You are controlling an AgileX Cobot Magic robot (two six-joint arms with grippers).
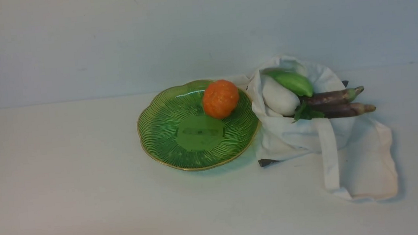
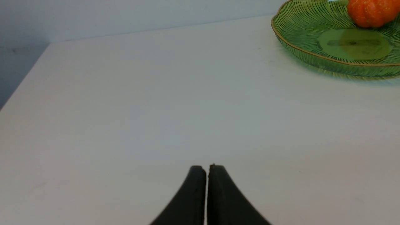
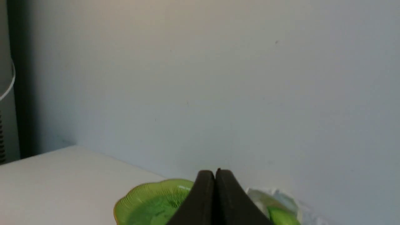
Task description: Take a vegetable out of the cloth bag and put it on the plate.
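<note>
The orange pumpkin (image 1: 220,98) rests on the green gold-rimmed plate (image 1: 165,137), at its far right side near the rim. The white cloth bag (image 1: 362,156) lies just right of the plate, its mouth open upward. In the left wrist view the pumpkin (image 2: 370,12) and plate (image 2: 300,37) show far off, and my left gripper (image 2: 207,167) is shut and empty over bare table. My right gripper (image 3: 215,172) is also shut and empty, held high, with the plate (image 3: 140,200) and bag (image 3: 281,197) below it. Neither gripper appears in the front view.
In the bag's mouth lie a white oval vegetable (image 1: 279,97), a green one (image 1: 293,81) and two long purple eggplants (image 1: 340,103) sticking out to the right. A bag strap (image 1: 328,156) trails toward the front. A pale wall stands behind the table.
</note>
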